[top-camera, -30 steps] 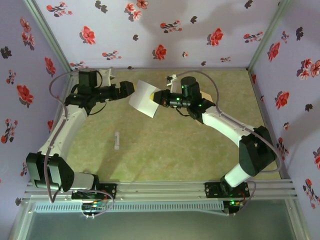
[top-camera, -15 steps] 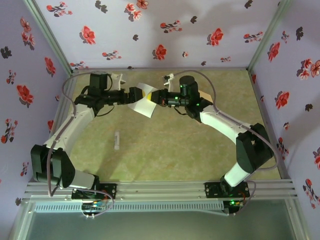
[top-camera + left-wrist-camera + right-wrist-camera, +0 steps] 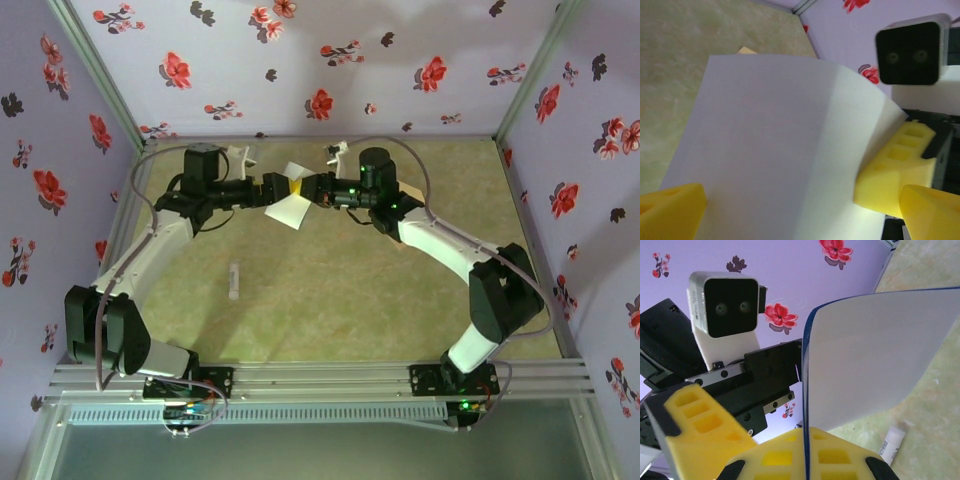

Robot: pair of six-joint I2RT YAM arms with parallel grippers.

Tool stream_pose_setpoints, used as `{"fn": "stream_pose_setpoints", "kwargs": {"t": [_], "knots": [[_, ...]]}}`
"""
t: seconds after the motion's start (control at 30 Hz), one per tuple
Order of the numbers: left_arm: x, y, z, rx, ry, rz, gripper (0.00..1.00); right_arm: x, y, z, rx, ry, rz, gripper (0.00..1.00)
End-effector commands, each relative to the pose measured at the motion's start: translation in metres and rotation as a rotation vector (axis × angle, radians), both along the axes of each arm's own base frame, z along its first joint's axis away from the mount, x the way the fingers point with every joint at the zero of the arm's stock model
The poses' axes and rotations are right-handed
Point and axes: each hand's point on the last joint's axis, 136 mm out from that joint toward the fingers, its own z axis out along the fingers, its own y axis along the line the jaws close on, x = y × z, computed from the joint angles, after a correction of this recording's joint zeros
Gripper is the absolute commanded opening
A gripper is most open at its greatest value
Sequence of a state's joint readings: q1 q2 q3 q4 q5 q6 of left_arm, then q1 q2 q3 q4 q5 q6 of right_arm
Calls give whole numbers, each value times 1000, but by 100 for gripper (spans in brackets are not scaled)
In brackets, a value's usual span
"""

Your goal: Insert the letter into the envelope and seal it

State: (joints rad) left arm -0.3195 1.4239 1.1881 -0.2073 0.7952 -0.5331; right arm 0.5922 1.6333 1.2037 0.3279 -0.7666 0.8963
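The letter [image 3: 288, 204], a white sheet with a blue border, hangs in the air at the back of the table. My right gripper [image 3: 316, 189] is shut on it, and the sheet's blue edge [image 3: 806, 405] runs down between its yellow pads [image 3: 840, 460]. My left gripper [image 3: 276, 189] is open, and its yellow fingertips [image 3: 670, 207] stand wide apart on either side of the sheet [image 3: 770, 150]. It faces the right gripper's finger [image 3: 892, 167]. A tan corner of the envelope [image 3: 746, 50] peeks over the letter's top edge.
A small white cylinder stick [image 3: 234, 281] lies on the green mat left of centre, also seen as a stick [image 3: 892, 440] under the letter. Floral walls close the left, back and right sides. The left wrist camera [image 3: 725, 300] sits close to the right gripper.
My left gripper has moved right until its open fingers straddle the letter. The right gripper has shifted a little left and back with the sheet, which now looks smaller from above.
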Motion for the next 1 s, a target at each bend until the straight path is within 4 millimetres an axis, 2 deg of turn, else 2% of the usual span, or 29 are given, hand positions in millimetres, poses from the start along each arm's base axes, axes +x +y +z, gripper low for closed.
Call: {"fn": "stream_pose_setpoints", "kwargs": {"t": [0.0, 0.47, 0.6, 0.73, 0.97], "knots": [[-6, -13, 10, -46, -19, -54, 99, 7, 2, 13, 39, -29, 10, 0], [-10, -20, 21, -69, -33, -74, 88, 18, -1, -4, 49, 4, -5, 0], [-9, -20, 20, -66, -32, -73, 76, 18, -3, -5, 49, 6, -11, 0], [-8, -20, 16, -61, -26, -74, 59, 19, -5, -5, 50, 6, -16, 0], [-8, -21, 15, -57, -22, -77, 45, 20, -8, -5, 52, 6, -22, 0]]}}
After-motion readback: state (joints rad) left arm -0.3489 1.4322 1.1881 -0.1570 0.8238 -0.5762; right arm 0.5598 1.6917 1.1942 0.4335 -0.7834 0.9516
